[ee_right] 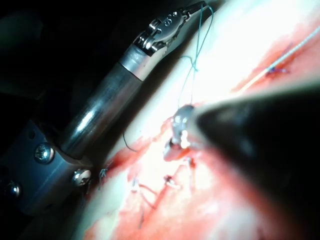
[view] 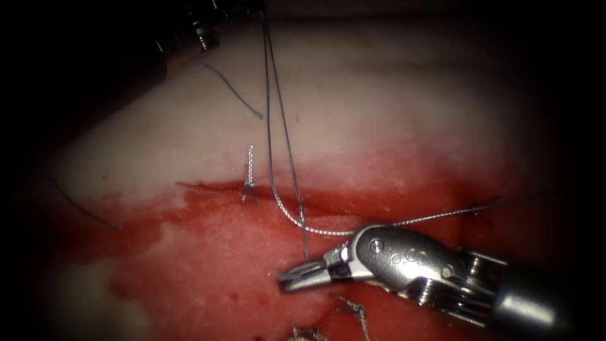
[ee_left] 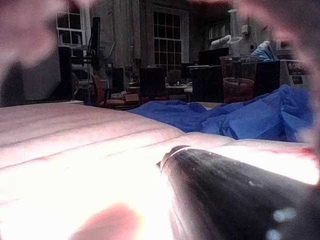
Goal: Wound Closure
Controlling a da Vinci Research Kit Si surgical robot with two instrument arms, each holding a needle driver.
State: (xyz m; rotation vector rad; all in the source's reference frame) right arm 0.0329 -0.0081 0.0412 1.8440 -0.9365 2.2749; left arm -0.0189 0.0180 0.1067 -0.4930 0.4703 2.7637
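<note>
Endoscope: right tool [view: 291, 278] in from lower right of frame, shiny steel wrist, jaws together on the thread's short tail, lying low over the wet red tissue [view: 208, 265] below the cut [view: 208, 187]. Left tool [view: 205, 35] sits up at the top edge, upper left, dark; can't tell its jaws here. Thread [view: 278, 126], two thin strands, drops from top centre, curves across the cut and runs off right. Short knotted stub [view: 249, 177] stands upright at the cut. Cut ends [view: 237, 95] lie loose on pale fat, upper left. Open room left of centre. Needle: can't pick it out.

Left wrist: dark smooth shaft [ee_left: 225, 195] over glaring pale tissue.

Right wrist: left tool [ee_right: 197, 9] holds the teal thread, jaws clamped on it; right tool's tip [ee_right: 177, 135] over red tissue beside small knots [ee_right: 170, 181].
</note>
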